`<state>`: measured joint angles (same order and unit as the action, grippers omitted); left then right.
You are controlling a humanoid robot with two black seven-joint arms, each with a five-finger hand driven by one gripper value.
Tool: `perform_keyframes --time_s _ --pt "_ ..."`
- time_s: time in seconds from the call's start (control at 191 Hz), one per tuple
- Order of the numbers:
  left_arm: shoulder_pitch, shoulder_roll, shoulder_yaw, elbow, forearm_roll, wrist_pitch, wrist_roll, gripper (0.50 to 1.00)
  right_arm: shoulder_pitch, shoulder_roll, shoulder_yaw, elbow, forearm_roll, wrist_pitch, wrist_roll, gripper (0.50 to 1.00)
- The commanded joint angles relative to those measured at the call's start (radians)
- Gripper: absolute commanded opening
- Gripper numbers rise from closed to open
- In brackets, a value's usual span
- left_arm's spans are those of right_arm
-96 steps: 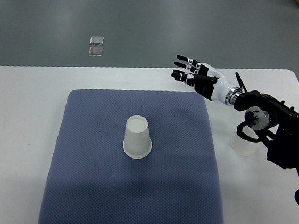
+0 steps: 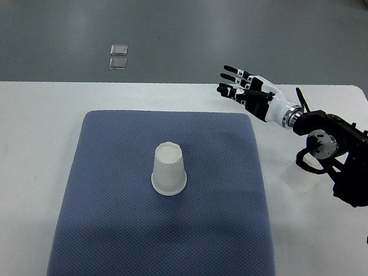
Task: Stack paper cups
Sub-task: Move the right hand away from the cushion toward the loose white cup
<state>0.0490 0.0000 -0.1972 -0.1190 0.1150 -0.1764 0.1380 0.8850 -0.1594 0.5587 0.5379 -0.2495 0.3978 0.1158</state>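
A white paper cup [image 2: 169, 171] stands upside down near the middle of the blue-grey mat [image 2: 108, 235]. A second white cup [image 2: 300, 178] sits on the white table right of the mat, partly hidden under my right arm. My right hand [image 2: 241, 86] hovers above the mat's far right corner, fingers spread and holding nothing. It is well apart from both cups. The left arm does not show.
The white table [image 2: 23, 161] carries the mat; its far edge runs behind my hand and its right edge lies near my forearm [image 2: 347, 152]. Two small clear squares [image 2: 118, 57] lie on the grey floor beyond.
My right hand has shifted slightly to the right and farther from me, its fingers still spread. The cups have not moved.
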Motion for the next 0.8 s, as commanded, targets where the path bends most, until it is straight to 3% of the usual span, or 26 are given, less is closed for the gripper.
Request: perform_keyframes --time_s 0.0,0.136,0.298,0.643,0.795 --pt "-0.001 0.000 0.001 0.004 -0.002 0.000 0.000 1.000 0.002 -0.032 -0.006 0.001 -0.008 0.018 -0.002 0.928" --pt "0.000 0.000 -0.001 -0.002 0.000 0.000 0.000 1.000 0.003 -0.104 0.006 0.002 -0.005 0.061 0.002 0.928" --pt "0.000 0.000 -0.001 0.002 0.000 0.000 0.000 1.000 0.003 -0.190 0.004 0.002 -0.007 0.122 0.064 0.926" --pt "-0.001 0.000 -0.001 0.001 0.000 0.000 0.000 1.000 0.023 -0.308 -0.014 0.004 -0.175 0.204 0.070 0.928" --pt "0.000 0.000 0.001 0.002 0.000 0.000 0.000 1.000 0.022 -0.414 -0.014 0.103 -0.295 0.213 0.070 0.926"
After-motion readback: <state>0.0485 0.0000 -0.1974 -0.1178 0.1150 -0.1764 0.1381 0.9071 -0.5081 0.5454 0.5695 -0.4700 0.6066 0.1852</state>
